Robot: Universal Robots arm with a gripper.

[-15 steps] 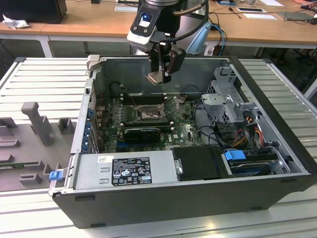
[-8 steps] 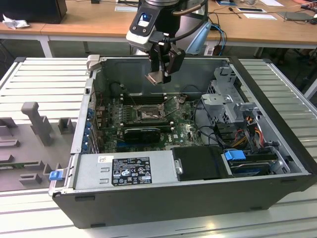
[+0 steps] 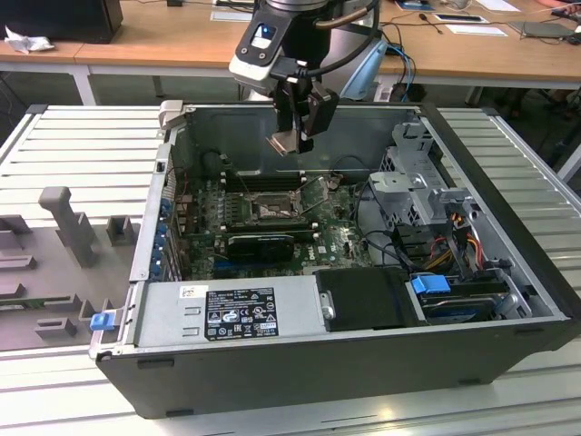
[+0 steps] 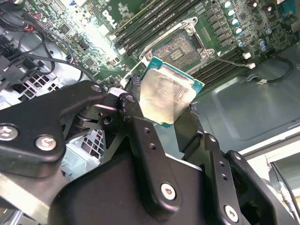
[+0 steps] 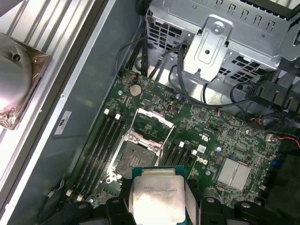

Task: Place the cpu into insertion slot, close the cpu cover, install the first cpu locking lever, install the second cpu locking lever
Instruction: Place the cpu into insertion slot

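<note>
Nearest me: open PC case [image 3: 363, 363] on the ribbed worktop [image 3: 82, 136], w/ the power supply [image 3: 227, 309] along its front wall. Further in, the motherboard [image 3: 336, 238], its insertion slot [image 3: 270, 211] bare and the cpu cover [image 5: 157, 118] flipped up. Above the slot's far side hangs the pincer [image 3: 287, 141], clamped on the cpu [image 4: 166, 93] by two edges, chip tilted, well clear of the slot. Wooden desks [image 3: 136, 41] at the back.

cpu [image 3: 283, 143] in air above insertion slot [image 3: 270, 211]

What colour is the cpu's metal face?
The cpu face is pale silver-beige, best in the second wrist view.
</note>
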